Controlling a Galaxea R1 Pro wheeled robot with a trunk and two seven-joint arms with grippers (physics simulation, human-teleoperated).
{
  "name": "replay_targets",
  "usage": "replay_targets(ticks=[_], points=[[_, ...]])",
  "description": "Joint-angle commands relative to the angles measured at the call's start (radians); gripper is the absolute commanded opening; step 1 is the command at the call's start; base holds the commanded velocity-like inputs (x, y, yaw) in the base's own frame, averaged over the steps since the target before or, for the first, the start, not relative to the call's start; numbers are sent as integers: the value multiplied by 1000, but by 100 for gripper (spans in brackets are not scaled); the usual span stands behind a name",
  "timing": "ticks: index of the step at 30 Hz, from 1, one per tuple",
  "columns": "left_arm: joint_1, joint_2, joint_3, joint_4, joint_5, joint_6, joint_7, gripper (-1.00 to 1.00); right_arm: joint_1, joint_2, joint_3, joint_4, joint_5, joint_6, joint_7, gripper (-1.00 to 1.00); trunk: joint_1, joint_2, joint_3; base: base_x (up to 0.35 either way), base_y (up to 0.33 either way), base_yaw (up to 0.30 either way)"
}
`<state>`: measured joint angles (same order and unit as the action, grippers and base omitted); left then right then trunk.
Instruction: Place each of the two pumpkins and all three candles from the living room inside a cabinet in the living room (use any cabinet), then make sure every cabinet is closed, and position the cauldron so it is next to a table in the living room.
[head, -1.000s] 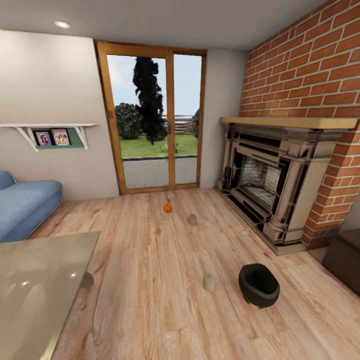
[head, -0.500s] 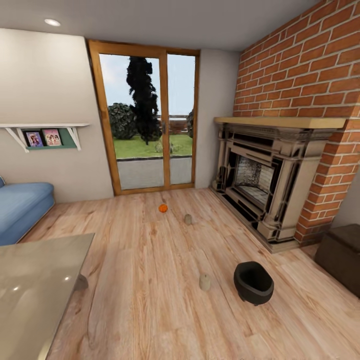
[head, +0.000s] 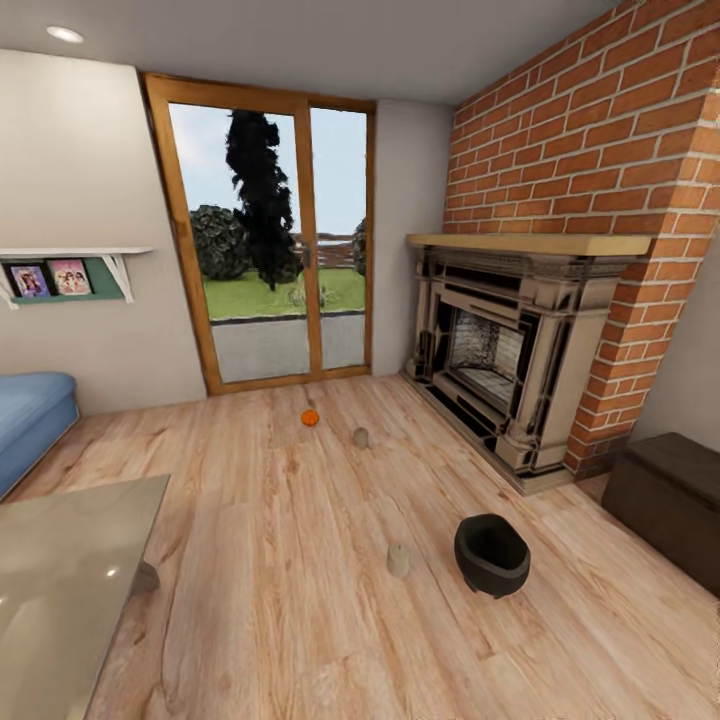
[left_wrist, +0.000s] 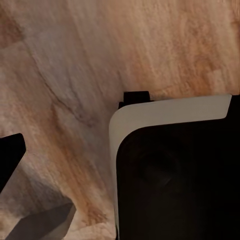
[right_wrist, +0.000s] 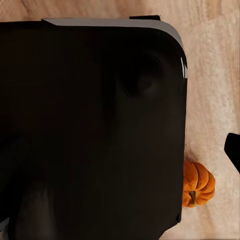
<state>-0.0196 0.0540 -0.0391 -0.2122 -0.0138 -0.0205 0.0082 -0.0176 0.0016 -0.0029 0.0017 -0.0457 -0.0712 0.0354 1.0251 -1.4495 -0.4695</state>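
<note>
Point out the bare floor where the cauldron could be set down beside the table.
Bare floor lies between the glass table at the head view's left and the near candle, and beyond toward the pumpkin. It is tighter around the cauldron, with that candle close beside it and the fireplace and dark cabinet behind.

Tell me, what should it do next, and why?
Probably keep turning right, toward the dark cabinet's side; the nearest candle stands on the floor beside the cauldron. A pumpkin and another candle lie farther off near the glass door, and the cabinet sits at the right.
</note>
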Motion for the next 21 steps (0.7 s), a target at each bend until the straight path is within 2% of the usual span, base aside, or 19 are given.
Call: replay_targets(ticks=[1, 9, 14, 21], points=[[0, 1, -4, -3, -1, -2, 1, 100, -1, 0, 0, 1, -5, -4, 3, 100, 0, -1, -1, 0, 195, -217], [0, 1, -5, -9, -5, -2, 1, 100, -1, 0, 0, 1, -5, -4, 3, 100, 0, -1, -1, 0, 53, -249], [0, 0, -4, -7, -62, -4, 1, 100, -1, 0, 0, 1, -5, -4, 3, 100, 0, -1, -1, 0, 2, -287], [0, 0, -4, -7, -74, -4, 1, 100, -1, 0, 0, 1, -5, -4, 4, 100, 0, -1, -1, 0, 3, -292]])
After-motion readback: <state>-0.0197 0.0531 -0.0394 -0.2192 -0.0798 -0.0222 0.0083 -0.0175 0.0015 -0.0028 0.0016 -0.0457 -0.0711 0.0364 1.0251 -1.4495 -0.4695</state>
